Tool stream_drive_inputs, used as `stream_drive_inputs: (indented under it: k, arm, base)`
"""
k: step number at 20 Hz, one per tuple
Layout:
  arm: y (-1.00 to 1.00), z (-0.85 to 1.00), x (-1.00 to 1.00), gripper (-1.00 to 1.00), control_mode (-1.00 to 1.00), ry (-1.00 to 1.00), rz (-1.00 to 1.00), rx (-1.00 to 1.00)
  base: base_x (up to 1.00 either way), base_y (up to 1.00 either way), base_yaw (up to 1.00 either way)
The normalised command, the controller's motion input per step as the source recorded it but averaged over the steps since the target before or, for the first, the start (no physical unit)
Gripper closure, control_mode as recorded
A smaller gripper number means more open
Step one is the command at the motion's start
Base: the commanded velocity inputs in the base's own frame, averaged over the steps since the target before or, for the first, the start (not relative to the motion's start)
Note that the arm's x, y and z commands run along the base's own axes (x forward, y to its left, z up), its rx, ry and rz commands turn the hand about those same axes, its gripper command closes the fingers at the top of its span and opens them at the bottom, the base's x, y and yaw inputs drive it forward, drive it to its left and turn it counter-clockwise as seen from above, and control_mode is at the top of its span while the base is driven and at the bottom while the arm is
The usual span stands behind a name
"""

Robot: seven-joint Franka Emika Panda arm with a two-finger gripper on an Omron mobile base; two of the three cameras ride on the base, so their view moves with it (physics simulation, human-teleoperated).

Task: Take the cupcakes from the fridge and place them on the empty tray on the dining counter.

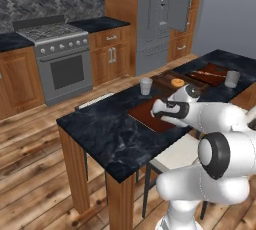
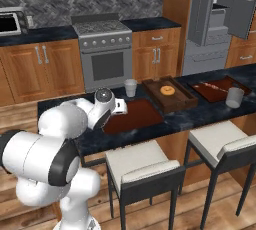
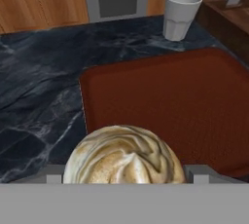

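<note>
Dark marbled dining counter (image 3: 44, 82) bears the tray (image 3: 165, 96); fingers (image 3: 124, 174) pinch a cupcake (image 3: 124, 157) above it.

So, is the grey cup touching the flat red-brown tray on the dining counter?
Apart. The hand view shows a strip of bare dark counter between the base of the cup and the far edge of the tray.

Arm over tray (image 1: 145, 115) (fridge (image 1: 162, 19) open).
</note>
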Motion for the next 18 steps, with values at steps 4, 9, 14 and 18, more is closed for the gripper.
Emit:
stream_drive_inputs:
  k: [4, 9, 14, 18]
  arm:
    - [0.00, -0.24, 0.36, 1.00, -1.00, 0.00, 0.00, 0.00]
    - [0.00, -0.26, 0.36, 1.00, -1.00, 0.00, 0.00, 0.00]
    - [0.00, -0.26, 0.36, 1.00, -1.00, 0.00, 0.00, 0.00]
    - [0.00, -0.27, 0.34, 1.00, -1.00, 0.00, 0.00, 0.00]
  base:
    - [0.00, 0.00, 0.00]
    - [0.00, 0.00, 0.00]
    - [0.00, 0.00, 0.00]
    - [0.00, 0.00, 0.00]
